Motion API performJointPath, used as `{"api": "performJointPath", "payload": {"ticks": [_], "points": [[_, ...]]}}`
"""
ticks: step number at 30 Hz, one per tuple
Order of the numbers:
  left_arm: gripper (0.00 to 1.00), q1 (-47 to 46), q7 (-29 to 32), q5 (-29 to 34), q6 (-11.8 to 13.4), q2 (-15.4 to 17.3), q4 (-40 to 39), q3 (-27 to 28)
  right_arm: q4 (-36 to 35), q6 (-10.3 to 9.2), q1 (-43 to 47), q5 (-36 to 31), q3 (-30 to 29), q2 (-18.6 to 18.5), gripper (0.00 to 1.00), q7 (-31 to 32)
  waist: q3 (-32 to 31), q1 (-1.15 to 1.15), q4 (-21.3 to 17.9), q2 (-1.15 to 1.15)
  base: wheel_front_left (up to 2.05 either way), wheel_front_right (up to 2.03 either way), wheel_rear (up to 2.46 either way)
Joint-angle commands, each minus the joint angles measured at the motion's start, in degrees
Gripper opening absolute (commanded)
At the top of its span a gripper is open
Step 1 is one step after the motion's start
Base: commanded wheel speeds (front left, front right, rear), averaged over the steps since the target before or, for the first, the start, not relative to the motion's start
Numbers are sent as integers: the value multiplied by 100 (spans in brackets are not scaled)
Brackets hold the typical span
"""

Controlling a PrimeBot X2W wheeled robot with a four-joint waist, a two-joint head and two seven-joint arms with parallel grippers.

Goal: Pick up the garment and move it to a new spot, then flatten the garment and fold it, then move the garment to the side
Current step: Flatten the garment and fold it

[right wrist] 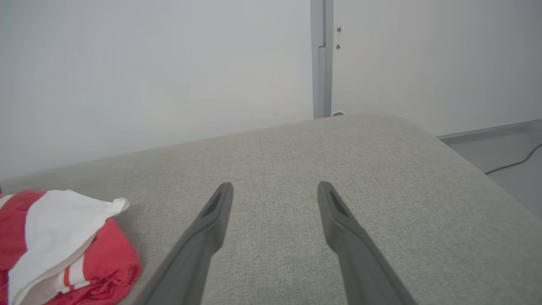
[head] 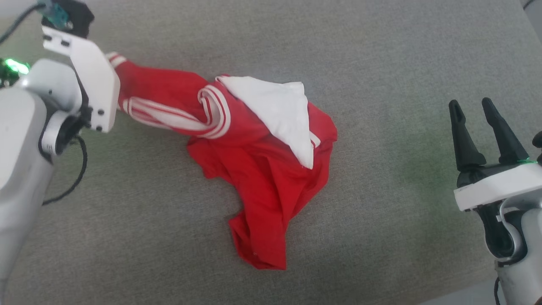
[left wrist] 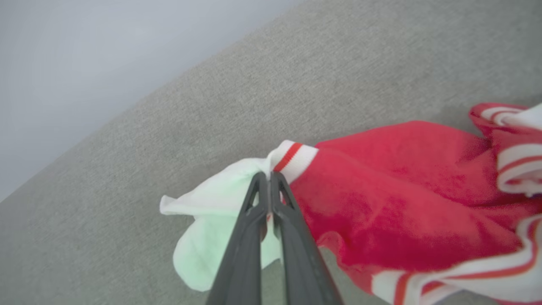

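From the head view, my left wrist plate (head: 84,76) hides the point of the grip. The garment (head: 262,169) runs out from under it as a stretched red neck of cloth, then sags into a crumpled heap on the grey surface (head: 381,63). That taut stretch tells me, I judge, that one corner is being drawn while the bulk lies on the surface. My right tool (head: 470,103) stands wide and holds nothing, well apart from the heap on its far side, so I take it to be waiting for a second corner. In the left wrist view, my left tool (left wrist: 267,180) is pinched narrow on the garment right at its tips, where the white sleeve (left wrist: 203,203) meets the striped trim (left wrist: 294,159). The sleeve droops to one side of the tips and the red body spreads to the other — a seam is a sensible hold, being thicker and less likely to slip. In the right wrist view, the right tool's two fingers (right wrist: 211,220) splay over bare surface. A fold of the garment lies low and off to one side of them, and a pale wall (right wrist: 169,63) rises beyond the tips.
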Motion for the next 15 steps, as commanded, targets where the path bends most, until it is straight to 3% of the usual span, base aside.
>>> {"api": "performJointPath", "payload": {"ticks": [1,6,7,9,10,11,15], "points": [[0,-145,-114,24,-60,-62,105,-4,14,-2,-73,56,12,-20,100,-56,66,0,-54,0,0,0,0],[1,-622,-794,341,-204,-282,788,-153,145,-2,-189,120,139,-45,100,-150,182,0,-134,0,0,0,0],[10,-692,-928,360,-185,-349,961,-147,167,-2,-207,135,167,-46,100,-153,195,0,-150,0,0,0,0],[42,-799,-1115,416,-223,-464,1257,-196,214,-2,-260,155,215,-47,100,-192,209,0,-173,0,0,0,0],[85,-844,-1186,400,-309,-527,1389,-230,242,-2,-283,158,245,-52,100,-207,208,0,-184,0,0,0,0],[100,-883,-1232,373,-354,-579,1515,-244,272,-2,-293,154,278,-61,100,-206,204,0,-191,0,0,0,0],[100,-999,-1446,280,-510,-741,1911,-248,360,-2,-285,190,362,-81,100,-254,130,0,-160,0,0,0,0]]}}
